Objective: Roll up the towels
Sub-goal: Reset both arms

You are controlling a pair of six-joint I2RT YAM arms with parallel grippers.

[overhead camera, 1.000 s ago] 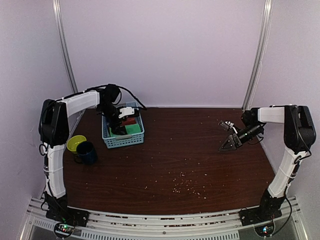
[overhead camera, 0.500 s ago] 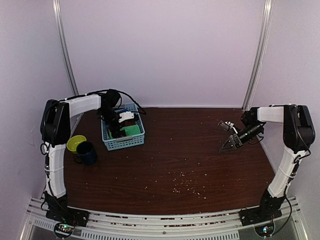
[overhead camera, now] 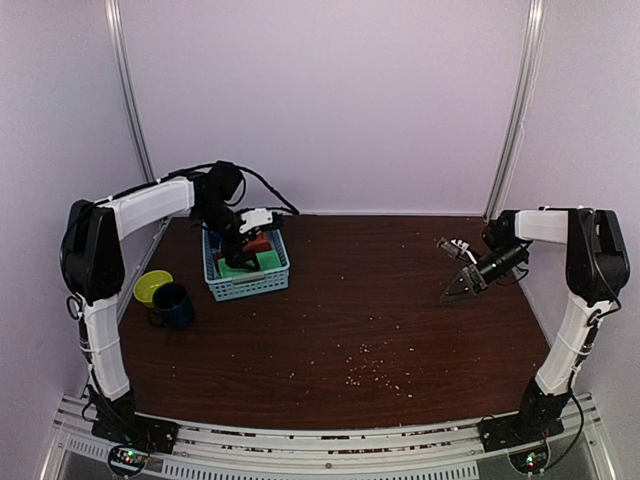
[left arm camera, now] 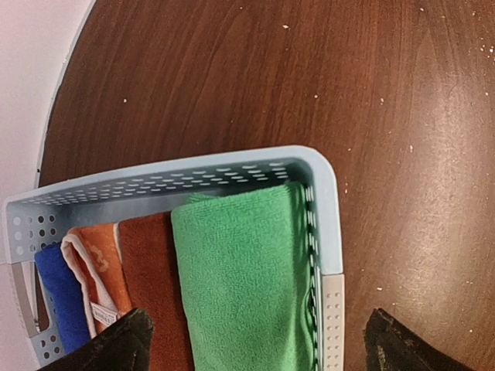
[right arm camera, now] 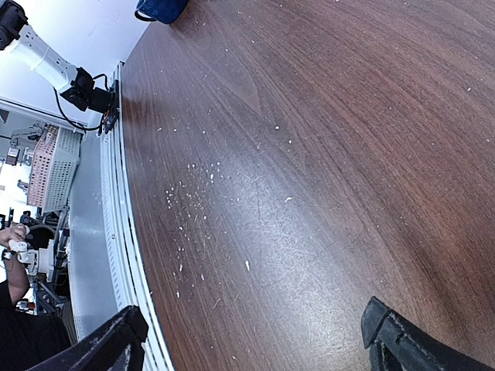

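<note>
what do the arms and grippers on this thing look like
The left arm and right arm are white tubular links joined by bulky black joint housings, with thin black cables looping off them. The left gripper and right gripper are mostly black with a few white parts, each ending in two dark tapered fingers.

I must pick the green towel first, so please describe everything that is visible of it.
Bright green, soft terry-like cloth, the green towel is folded into a thick flat pad. It lies in the light blue slotted basket, against one side wall, its other edge touching the rust towel. One end runs out of the left wrist view. The open left hand hovers above, holding nothing.
</note>
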